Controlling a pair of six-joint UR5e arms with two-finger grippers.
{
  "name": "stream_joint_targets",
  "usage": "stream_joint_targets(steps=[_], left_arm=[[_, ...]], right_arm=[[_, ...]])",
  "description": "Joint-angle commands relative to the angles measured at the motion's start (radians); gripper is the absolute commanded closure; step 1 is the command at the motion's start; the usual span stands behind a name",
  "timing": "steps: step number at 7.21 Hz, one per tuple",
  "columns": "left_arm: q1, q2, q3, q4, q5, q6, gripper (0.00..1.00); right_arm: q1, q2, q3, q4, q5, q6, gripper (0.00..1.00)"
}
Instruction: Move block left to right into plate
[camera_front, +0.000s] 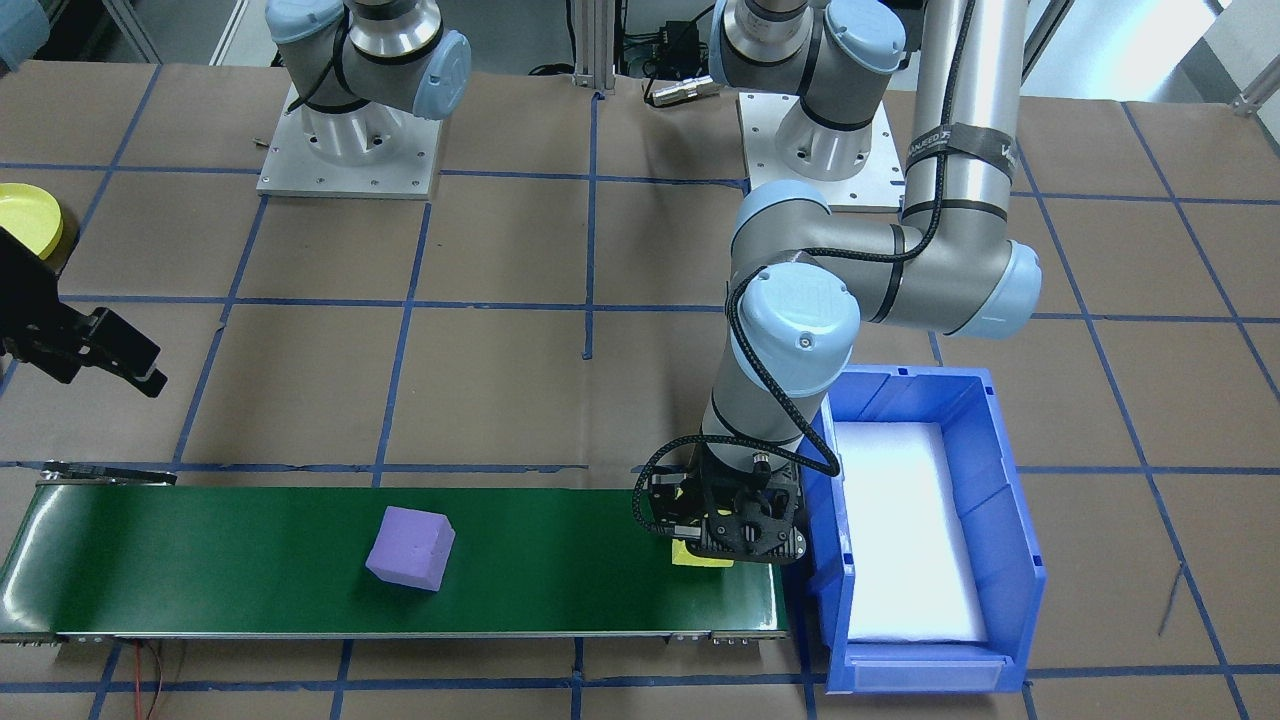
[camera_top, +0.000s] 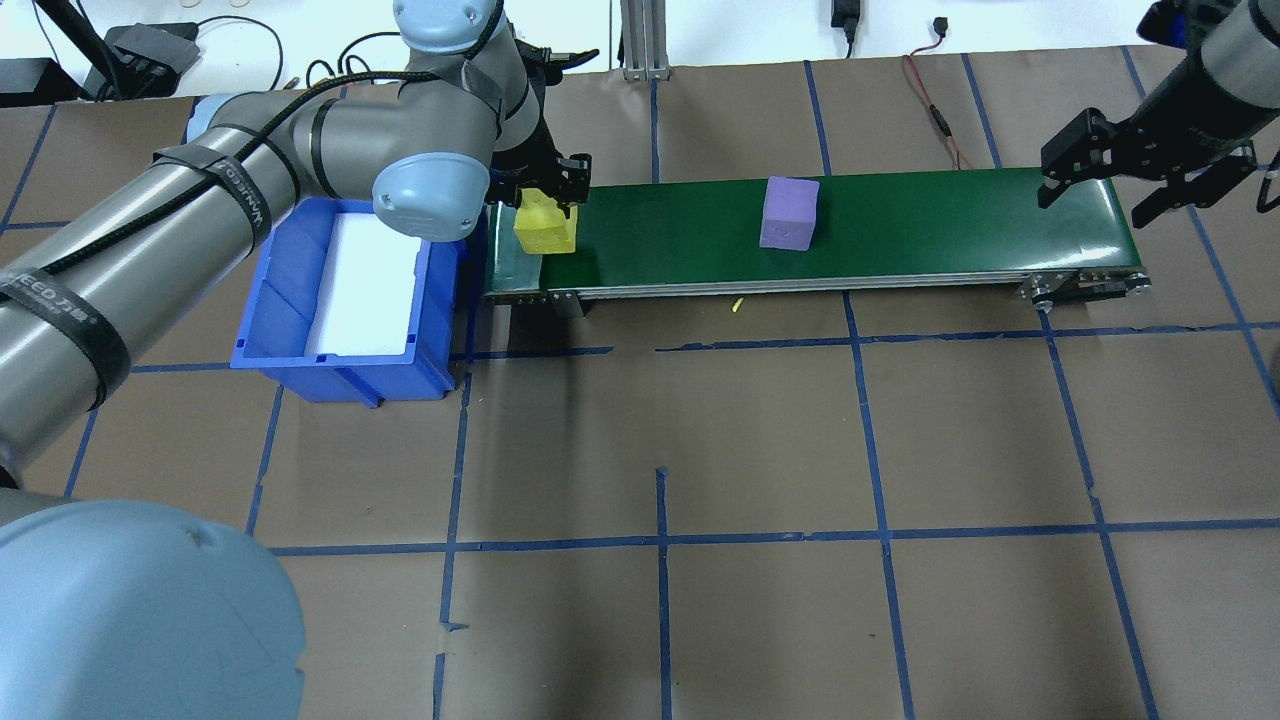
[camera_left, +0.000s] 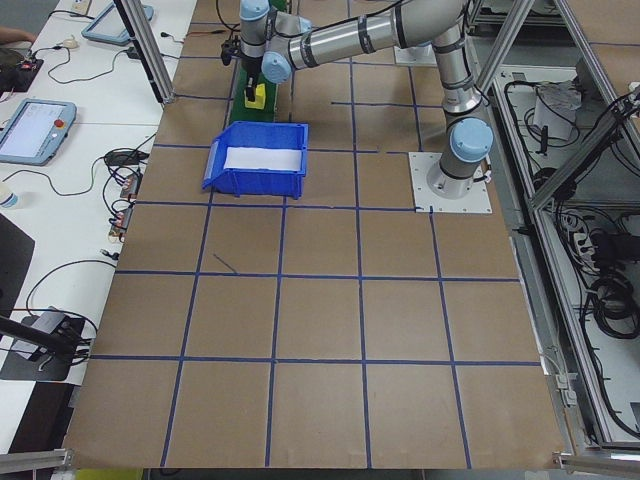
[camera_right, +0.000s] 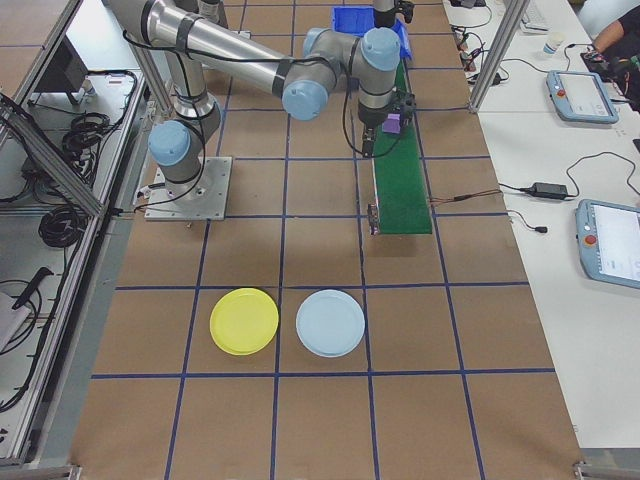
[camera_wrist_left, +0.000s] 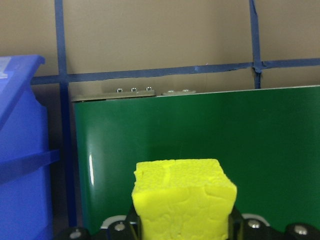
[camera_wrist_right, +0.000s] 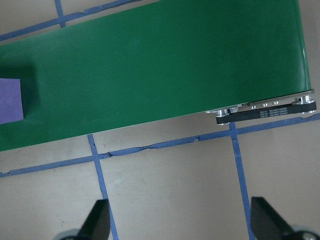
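Brown taped tabletop, green conveyor: first step, left gripper clamps the yellow block.
Purple block sits well ahead of those fingers; right gripper, wide open, moves near the belt's far end; yellow plate lies well apart.

A brown paper-covered table gridded with blue tape carries a green conveyor belt; a blue rectangular plastic bin; a round yellow plastic plate; a round pale-blue plate.
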Motion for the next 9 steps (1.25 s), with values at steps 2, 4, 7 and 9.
stream_joint_targets(steps=[2,4,7,9], left_arm=[[0.003,-0.006,-0.018,0.002,0.005,0.006,0.28],[0.009,-0.001,-0.02,0.001,0.007,0.009,0.0],[0.082,0.147,0.002,-0.154,0.019,0.012,0.0],[0.156,0.308,-0.003,-0.317,0.022,0.095,0.0]], right_arm=[[0.001,0.175,-0.053,-0.172,0.058,-0.044,0.0],[0.001,0.222,-0.096,-0.166,0.177,-0.033,0.0],[0.01,0.213,-0.089,-0.165,0.244,0.051,0.0],[0.076,0.213,-0.087,-0.165,0.242,0.077,0.0]])
